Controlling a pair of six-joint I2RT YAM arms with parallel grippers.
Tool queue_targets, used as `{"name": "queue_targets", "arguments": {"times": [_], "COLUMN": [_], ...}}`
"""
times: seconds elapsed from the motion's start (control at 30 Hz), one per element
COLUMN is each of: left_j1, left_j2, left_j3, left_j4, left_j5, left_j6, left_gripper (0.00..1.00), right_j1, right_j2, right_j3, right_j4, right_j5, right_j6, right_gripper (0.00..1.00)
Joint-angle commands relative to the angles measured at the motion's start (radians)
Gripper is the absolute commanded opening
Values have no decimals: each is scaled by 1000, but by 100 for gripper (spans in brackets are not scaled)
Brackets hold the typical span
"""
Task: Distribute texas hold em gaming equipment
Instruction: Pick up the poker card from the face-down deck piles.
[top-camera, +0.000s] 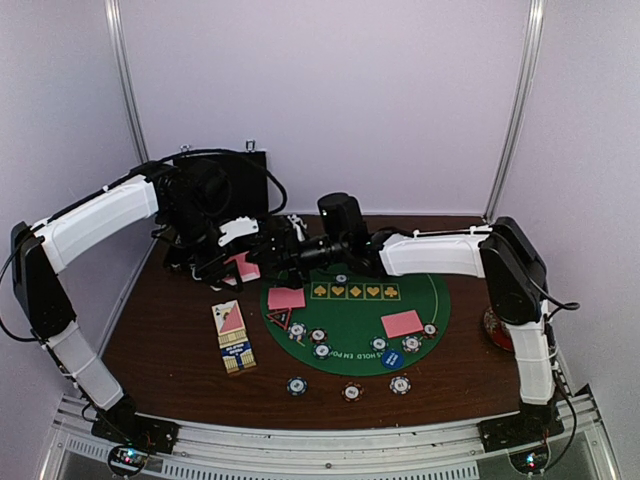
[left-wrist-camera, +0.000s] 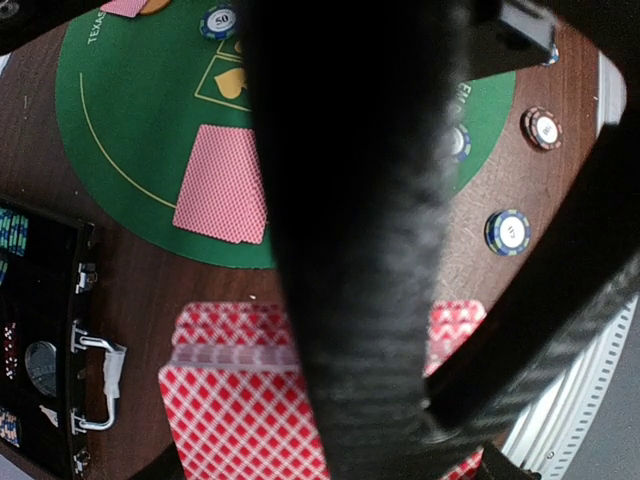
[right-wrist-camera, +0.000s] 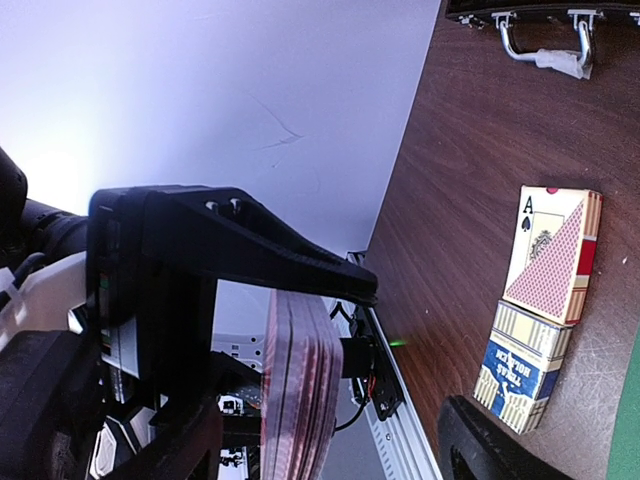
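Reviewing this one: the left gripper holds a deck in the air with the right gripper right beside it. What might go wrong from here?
1. The deck of cards is a tight stack, so the open right gripper may well pinch several cards instead of one.
2. The grippers sit very close together; a bump against the left gripper could loosen its hold and spill cards onto the table near the card boxes.
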Motion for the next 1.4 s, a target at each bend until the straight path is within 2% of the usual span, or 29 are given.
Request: {"name": "queue_targets", "arguments": {"times": [0.0, 0.43, 0.8, 1.2, 1.37], "left_j1": [1, 1, 1, 1, 1], "left_j2": [5, -5, -12, -10, -6], "left_j3": [26, 28, 20, 8, 2], "left_j4": [6, 6, 6, 6, 7], "left_j5": [26, 37, 36, 25, 13], "left_j6": [0, -4, -1, 0, 4], "left_gripper": [13, 13, 12, 12, 12], "right_j1": [16, 30, -32, -41, -40], "right_j2": [39, 179, 97, -21, -53], "right_j3": [61, 217, 23, -40, -56], "right_j4": [17, 8, 32, 86, 113], "right_j5": [-20, -18, 13, 3, 0], "right_j6": [21, 79, 58, 78, 108], "right_gripper": [76, 71, 62, 41, 28]}}
